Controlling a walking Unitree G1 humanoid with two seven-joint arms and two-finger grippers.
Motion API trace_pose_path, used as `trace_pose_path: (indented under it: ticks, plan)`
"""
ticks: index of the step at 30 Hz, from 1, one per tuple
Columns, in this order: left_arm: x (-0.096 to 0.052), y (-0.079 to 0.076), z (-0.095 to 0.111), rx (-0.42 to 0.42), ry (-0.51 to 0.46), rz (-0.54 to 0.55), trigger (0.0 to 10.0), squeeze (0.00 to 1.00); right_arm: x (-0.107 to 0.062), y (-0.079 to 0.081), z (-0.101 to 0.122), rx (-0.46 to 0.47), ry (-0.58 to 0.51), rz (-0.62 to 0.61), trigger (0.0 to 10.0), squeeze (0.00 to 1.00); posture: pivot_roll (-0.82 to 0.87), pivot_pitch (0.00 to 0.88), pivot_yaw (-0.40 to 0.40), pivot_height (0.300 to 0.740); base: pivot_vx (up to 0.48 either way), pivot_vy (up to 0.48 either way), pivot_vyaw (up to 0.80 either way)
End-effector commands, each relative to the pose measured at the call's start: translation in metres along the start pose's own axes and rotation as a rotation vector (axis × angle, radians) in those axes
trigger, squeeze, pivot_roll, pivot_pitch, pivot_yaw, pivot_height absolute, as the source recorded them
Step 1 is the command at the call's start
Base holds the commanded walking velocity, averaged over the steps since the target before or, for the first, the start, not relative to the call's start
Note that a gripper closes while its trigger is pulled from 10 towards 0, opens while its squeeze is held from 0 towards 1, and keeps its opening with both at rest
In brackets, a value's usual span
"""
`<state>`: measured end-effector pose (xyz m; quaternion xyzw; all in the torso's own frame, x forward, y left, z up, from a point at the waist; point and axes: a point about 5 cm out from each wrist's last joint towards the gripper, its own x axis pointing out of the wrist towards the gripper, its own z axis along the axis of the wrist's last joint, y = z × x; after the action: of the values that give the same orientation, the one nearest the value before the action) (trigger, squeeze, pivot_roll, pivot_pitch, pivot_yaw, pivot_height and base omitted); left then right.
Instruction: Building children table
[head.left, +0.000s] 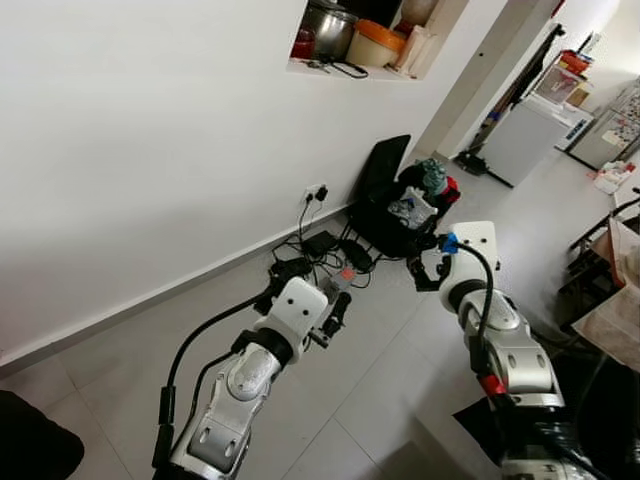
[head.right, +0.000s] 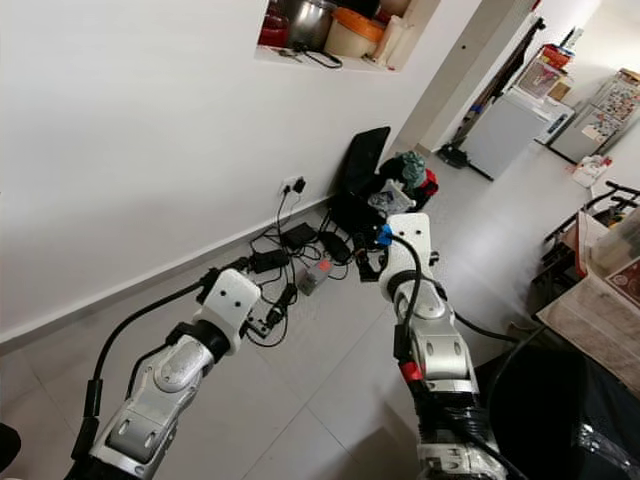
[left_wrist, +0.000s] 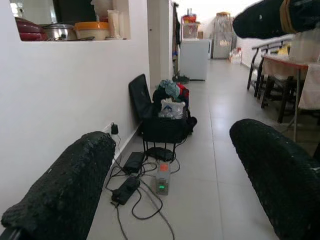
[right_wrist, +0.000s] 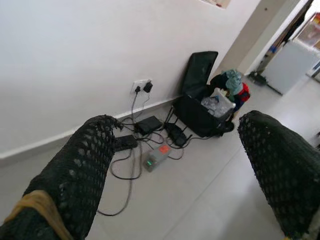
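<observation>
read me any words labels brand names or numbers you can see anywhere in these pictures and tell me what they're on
No text can be read.
Charger box on the floor: a green lit readout and a red patch, too small to read.
Fridge at the far end: papers or magnets on its door, too blurred to read.
Bag in the open suitcase: any print on it is too blurred to read.

Both grippers (left_wrist: 170, 165) (right_wrist: 175, 165) raised, spread, empty.

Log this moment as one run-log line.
left end effector: open, empty | right end effector: open, empty | ahead: open suitcase, chargers and cables by wall | table parts: none seen
</observation>
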<state>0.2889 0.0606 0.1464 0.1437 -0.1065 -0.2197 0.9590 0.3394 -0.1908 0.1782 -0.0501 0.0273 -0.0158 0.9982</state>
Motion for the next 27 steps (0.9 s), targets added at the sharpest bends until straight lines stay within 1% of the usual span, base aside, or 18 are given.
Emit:
trace_pose_path:
  ticks: [1, 2, 3, 4, 6, 8, 9, 12, 17, 19, 21, 23, 27]
  plan:
    - [-0.002, -0.002, -0.004, 0.005, 0.016, -0.028, 10.0, 0.00, -0.007, -0.010, -0.009, 0.022, 0.014, -0.063, 10.0, 0.00, 0.07, 0.000, -0.275, 0.740, 0.000, 0.000, 0.00]
    - [-0.006, 0.001, -0.009, 0.013, 0.031, -0.035, 10.0, 0.00, -0.013, -0.014, -0.014, 0.047, 0.016, -0.099, 10.0, 0.00, 0.05, 0.000, -0.222, 0.740, 0.000, 0.000, 0.00]
    - [-0.006, 0.001, -0.009, 0.013, 0.031, -0.035, 10.0, 0.00, -0.013, -0.014, -0.014, 0.047, 0.016, -0.099, 10.0, 0.00, 0.05, 0.000, -0.222, 0.740, 0.000, 0.000, 0.00]
    - [-0.009, 0.004, -0.014, 0.019, 0.046, -0.044, 10.0, 0.00, -0.018, -0.018, -0.019, 0.063, 0.019, -0.132, 10.0, 0.00, 0.04, 0.000, -0.191, 0.740, 0.000, 0.000, 0.00]
    - [-0.009, 0.004, -0.014, 0.019, 0.046, -0.044, 10.0, 0.00, -0.018, -0.018, -0.019, 0.063, 0.019, -0.132, 10.0, 0.00, 0.04, 0.000, -0.191, 0.740, 0.000, 0.000, 0.00]
    - [-0.011, 0.007, -0.018, 0.023, 0.064, -0.069, 10.0, 0.00, -0.030, -0.025, -0.028, 0.079, 0.032, -0.191, 10.0, 0.00, 0.00, 0.000, -0.117, 0.740, 0.000, 0.000, 0.00]
    - [-0.011, 0.007, -0.018, 0.023, 0.064, -0.069, 10.0, 0.00, -0.030, -0.025, -0.028, 0.079, 0.032, -0.191, 10.0, 0.00, 0.00, 0.000, -0.117, 0.740, 0.000, 0.000, 0.00]
    - [-0.010, 0.008, -0.017, 0.031, 0.062, -0.094, 10.0, 0.00, -0.044, -0.031, -0.039, 0.070, 0.053, -0.223, 10.0, 0.00, 0.01, 0.000, -0.075, 0.740, 0.000, 0.000, 0.00]
    - [-0.009, 0.010, -0.016, 0.037, 0.059, -0.096, 10.0, 0.00, -0.048, -0.030, -0.044, 0.063, 0.066, -0.220, 10.0, 0.00, 0.01, 0.000, -0.070, 0.740, 0.000, 0.000, 0.00]
    - [-0.011, 0.016, -0.015, 0.048, 0.061, -0.090, 10.0, 0.00, -0.047, -0.021, -0.047, 0.067, 0.073, -0.197, 10.0, 0.00, 0.04, 0.000, -0.067, 0.740, 0.000, 0.000, 0.00]
    - [-0.011, 0.016, -0.015, 0.048, 0.061, -0.090, 10.0, 0.00, -0.047, -0.021, -0.047, 0.067, 0.073, -0.197, 10.0, 0.00, 0.04, 0.000, -0.067, 0.740, 0.000, 0.000, 0.00]
    - [-0.013, 0.022, -0.015, 0.056, 0.060, -0.078, 10.0, 0.00, -0.045, -0.011, -0.047, 0.076, 0.076, -0.171, 10.0, 0.00, 0.06, 0.000, -0.074, 0.740, 0.000, 0.000, 0.00]
    - [-0.014, 0.026, -0.014, 0.053, 0.056, -0.066, 10.0, 0.00, -0.042, -0.006, -0.046, 0.079, 0.076, -0.159, 10.0, 0.00, 0.06, 0.000, -0.078, 0.740, 0.000, 0.000, 0.00]
